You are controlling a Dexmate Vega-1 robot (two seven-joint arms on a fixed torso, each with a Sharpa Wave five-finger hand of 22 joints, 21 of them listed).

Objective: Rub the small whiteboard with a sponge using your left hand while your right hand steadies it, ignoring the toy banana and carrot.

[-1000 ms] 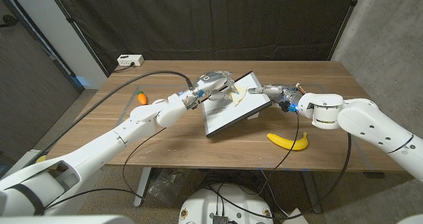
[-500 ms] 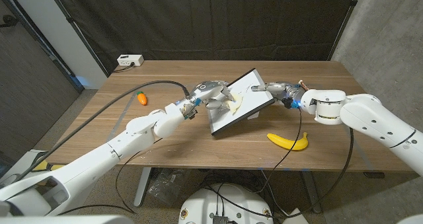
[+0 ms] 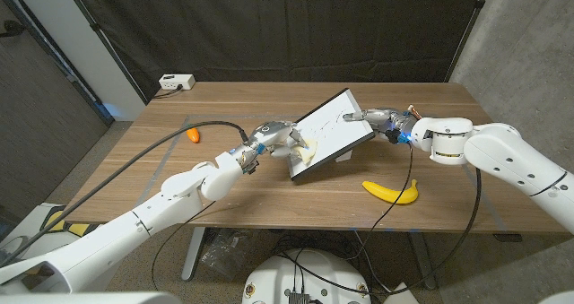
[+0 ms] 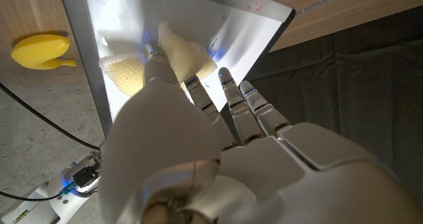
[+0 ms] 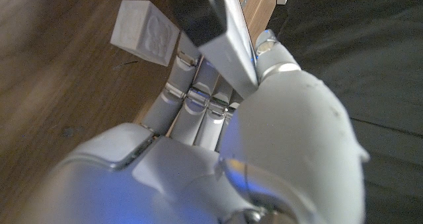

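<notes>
The small whiteboard (image 3: 329, 132) stands tilted at the table's middle, its far right corner raised. My left hand (image 3: 276, 134) holds a pale yellow sponge (image 3: 306, 151) against the board's near left part. In the left wrist view the sponge (image 4: 177, 47) lies under my fingers (image 4: 199, 100) on the lit white face of the board (image 4: 246, 27). My right hand (image 3: 378, 121) grips the board's right edge. In the right wrist view its thumb and fingers (image 5: 198, 95) pinch the board's rim (image 5: 229, 36).
A toy banana (image 3: 392, 193) lies near the front right edge, also the banana (image 4: 39, 50) in the left wrist view. A toy carrot (image 3: 192, 134) sits at the left. A white power strip (image 3: 177, 82) is at the far left corner. A grey block (image 5: 145, 31) shows by my right fingers.
My left hand has slid the sponge down the board towards its near left corner. The board has shifted slightly right with my right hand still holding its edge.
</notes>
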